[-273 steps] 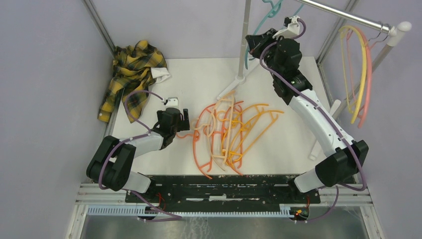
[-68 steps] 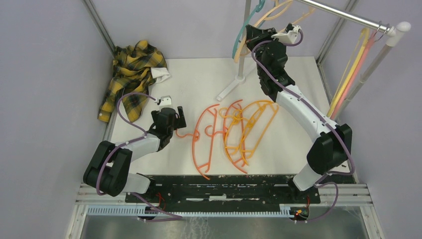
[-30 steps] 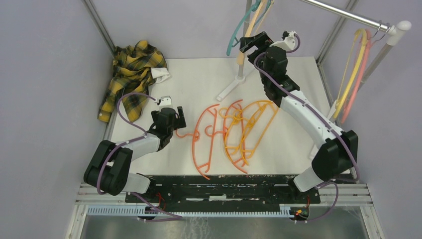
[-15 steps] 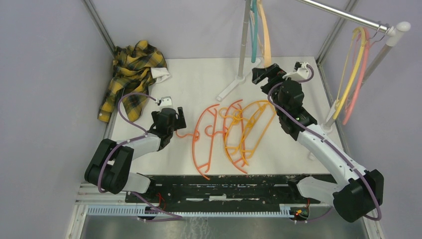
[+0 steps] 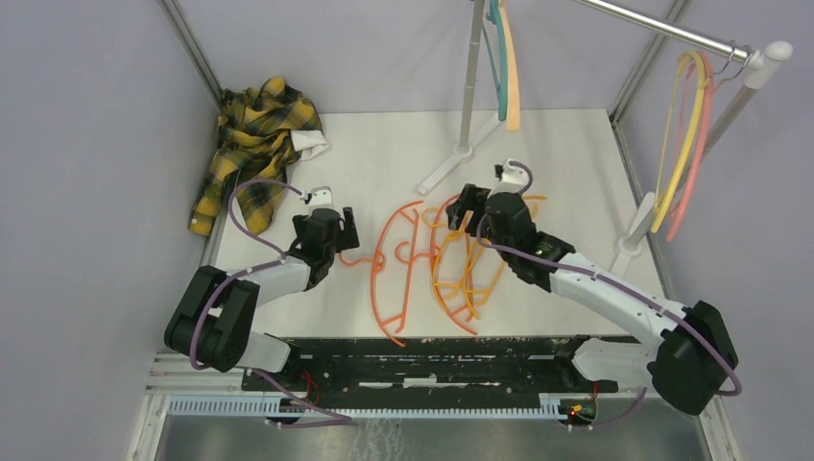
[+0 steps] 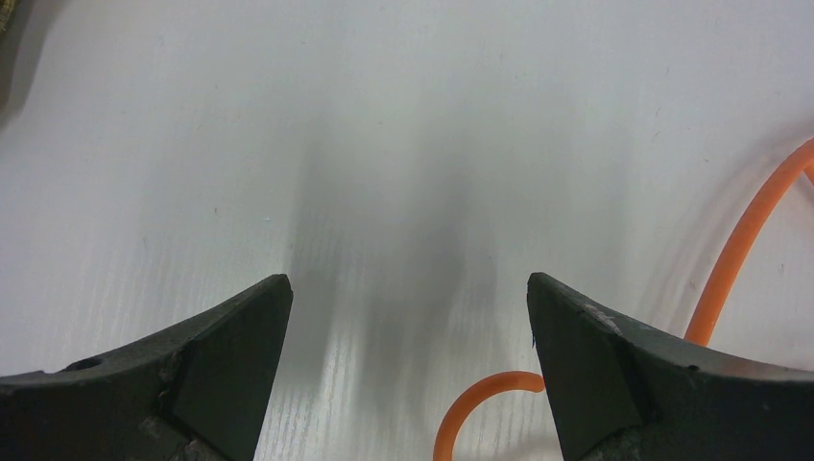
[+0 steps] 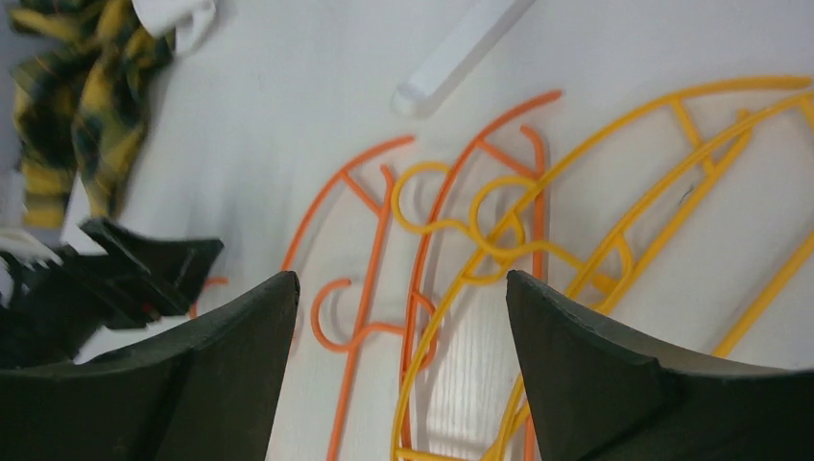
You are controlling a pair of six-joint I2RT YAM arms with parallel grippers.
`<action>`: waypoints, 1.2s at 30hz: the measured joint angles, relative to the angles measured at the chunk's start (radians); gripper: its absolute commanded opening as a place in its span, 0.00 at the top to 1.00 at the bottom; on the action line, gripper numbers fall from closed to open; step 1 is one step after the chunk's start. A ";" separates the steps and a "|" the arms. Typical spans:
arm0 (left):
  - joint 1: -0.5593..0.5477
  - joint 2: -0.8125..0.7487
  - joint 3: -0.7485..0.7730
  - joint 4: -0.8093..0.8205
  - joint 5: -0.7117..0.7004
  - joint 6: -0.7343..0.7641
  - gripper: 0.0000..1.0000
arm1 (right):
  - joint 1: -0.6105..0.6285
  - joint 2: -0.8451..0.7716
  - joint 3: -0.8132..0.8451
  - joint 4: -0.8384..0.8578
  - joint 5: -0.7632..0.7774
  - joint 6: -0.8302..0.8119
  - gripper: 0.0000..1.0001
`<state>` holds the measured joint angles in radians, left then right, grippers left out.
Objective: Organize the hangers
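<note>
Orange and yellow hangers lie overlapped on the desk; right hand hovers over them wide open, empty, probably lining up a pick for the rail, left hand open and empty by one hook.

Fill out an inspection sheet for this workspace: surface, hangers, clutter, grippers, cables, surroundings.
Surface: white table, no spills or marks visible.
Job's things: orange and yellow hangers lie overlapped flat at mid-table; teal and peach hangers hang near the pole's top; yellow and pink hangers hang on the rail's right end.
Clutter: plaid shirt crumpled at the far left corner.
Grippers: left gripper open, low over the table beside an orange hook; right gripper open above the pile, holding nothing.
Cables: purple cables loop along both arms.
Surroundings: silver rail, pole, plain walls.
</note>
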<state>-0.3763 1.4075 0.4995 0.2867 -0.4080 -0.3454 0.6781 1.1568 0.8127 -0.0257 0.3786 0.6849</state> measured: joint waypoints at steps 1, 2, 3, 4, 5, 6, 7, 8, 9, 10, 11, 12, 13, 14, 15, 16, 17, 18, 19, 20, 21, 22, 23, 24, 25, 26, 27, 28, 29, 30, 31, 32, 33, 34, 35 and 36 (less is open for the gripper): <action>0.000 0.002 0.000 0.000 0.000 0.000 0.01 | 0.029 0.023 -0.007 -0.007 0.000 -0.002 0.18; 0.000 0.005 0.000 0.000 0.000 0.000 0.01 | 0.048 0.042 -0.014 -0.013 0.000 -0.001 0.21; 0.000 0.008 0.000 -0.001 0.000 0.000 0.01 | 0.067 0.063 -0.026 -0.017 -0.002 0.003 0.24; 0.000 0.011 0.000 -0.001 0.000 0.000 0.01 | 0.082 0.083 -0.039 -0.023 -0.003 0.011 0.27; 0.000 0.013 0.000 -0.001 0.000 0.000 0.01 | 0.091 0.101 -0.051 -0.032 -0.001 0.023 0.31; 0.000 0.013 0.000 -0.001 0.000 0.000 0.01 | 0.094 0.115 -0.063 -0.043 0.004 0.038 0.34; 0.000 0.013 0.000 -0.001 0.000 0.000 0.01 | 0.094 0.127 -0.075 -0.051 0.014 0.057 0.39; 0.000 0.013 0.000 0.000 0.000 0.000 0.01 | 0.093 0.138 -0.087 -0.061 0.028 0.078 0.43; 0.000 0.013 0.000 -0.001 0.000 0.000 0.01 | 0.093 0.146 -0.095 -0.070 0.039 0.093 0.49; 0.000 0.013 0.000 -0.001 0.000 0.000 0.01 | 0.092 0.153 -0.101 -0.077 0.053 0.112 0.52; 0.000 0.013 0.000 0.000 0.000 0.000 0.01 | 0.092 0.160 -0.103 -0.086 0.067 0.127 0.54; 0.000 0.013 0.000 -0.001 0.000 0.000 0.01 | 0.092 0.166 -0.103 -0.092 0.080 0.143 0.56; 0.000 0.013 0.000 -0.001 0.000 0.000 0.01 | 0.092 0.174 -0.102 -0.097 0.095 0.161 0.56; 0.000 0.013 0.000 -0.001 0.000 0.000 0.01 | 0.092 0.183 -0.102 -0.102 0.101 0.172 0.57; 0.000 0.013 0.000 -0.001 0.000 0.000 0.01 | 0.092 0.196 -0.101 -0.106 0.109 0.185 0.57; 0.000 0.013 0.000 0.000 0.000 0.000 0.01 | 0.092 0.201 -0.101 -0.109 0.113 0.193 0.57; 0.000 0.013 0.000 -0.001 0.000 0.000 0.01 | 0.092 0.229 -0.101 -0.111 0.114 0.202 0.57; 0.000 0.013 0.000 -0.001 0.000 0.000 0.01 | 0.092 0.247 -0.101 -0.114 0.113 0.210 0.57; 0.000 0.013 0.000 0.000 0.000 0.000 0.01 | 0.092 0.263 -0.101 -0.116 0.112 0.219 0.57; 0.000 0.013 0.000 -0.001 0.000 0.000 0.01 | 0.092 0.274 -0.101 -0.116 0.111 0.227 0.57; 0.000 0.013 0.000 -0.001 0.000 0.000 0.01 | 0.092 0.286 -0.101 -0.117 0.111 0.235 0.58; 0.000 0.013 0.000 -0.001 0.000 0.000 0.01 | 0.092 0.292 -0.101 -0.118 0.111 0.242 0.58; 0.000 0.013 0.000 0.000 0.000 0.000 0.01 | 0.092 0.296 -0.102 -0.117 0.111 0.248 0.59; 0.000 0.013 0.000 -0.001 0.000 0.000 0.01 | 0.092 0.299 -0.103 -0.117 0.112 0.254 0.60; 0.000 0.013 0.000 -0.001 0.000 0.000 0.01 | 0.092 0.299 -0.106 -0.117 0.113 0.261 0.61; 0.000 0.013 0.000 0.000 0.000 0.000 0.01 | 0.092 0.299 -0.107 -0.118 0.113 0.264 0.61; 0.000 0.013 0.000 -0.001 0.000 0.000 0.01 | 0.092 0.299 -0.108 -0.118 0.113 0.267 0.61; 0.000 0.013 0.000 -0.001 0.000 0.000 0.01 | 0.092 0.300 -0.108 -0.117 0.113 0.271 0.61; 0.000 0.013 0.000 -0.001 0.000 0.000 0.01 | 0.092 0.302 -0.108 -0.116 0.114 0.272 0.61; 0.000 0.013 0.000 -0.001 0.000 0.000 0.01 | 0.092 0.306 -0.108 -0.113 0.116 0.274 0.61; 0.000 0.013 0.000 -0.001 0.000 0.000 0.01 | 0.092 0.312 -0.108 -0.110 0.117 0.275 0.61; 0.000 0.013 0.000 -0.001 0.000 0.000 0.01 | 0.092 0.320 -0.108 -0.109 0.117 0.277 0.61; 0.000 0.013 0.000 -0.001 0.000 0.000 0.01 | 0.092 0.332 -0.108 -0.109 0.117 0.280 0.61; 0.000 0.013 0.000 -0.001 0.000 0.000 0.01 | 0.092 0.342 -0.108 -0.106 0.118 0.281 0.62; 0.000 0.013 0.000 -0.001 0.000 0.000 0.01 | 0.092 0.352 -0.108 -0.100 0.120 0.284 0.63; 0.000 0.013 0.000 -0.001 0.000 0.000 0.01 | 0.092 0.362 -0.108 -0.091 0.119 0.287 0.66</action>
<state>-0.3763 1.4204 0.4995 0.2859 -0.4076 -0.3454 0.7700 1.5185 0.7044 -0.1165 0.4980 0.9718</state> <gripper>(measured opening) 0.992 0.386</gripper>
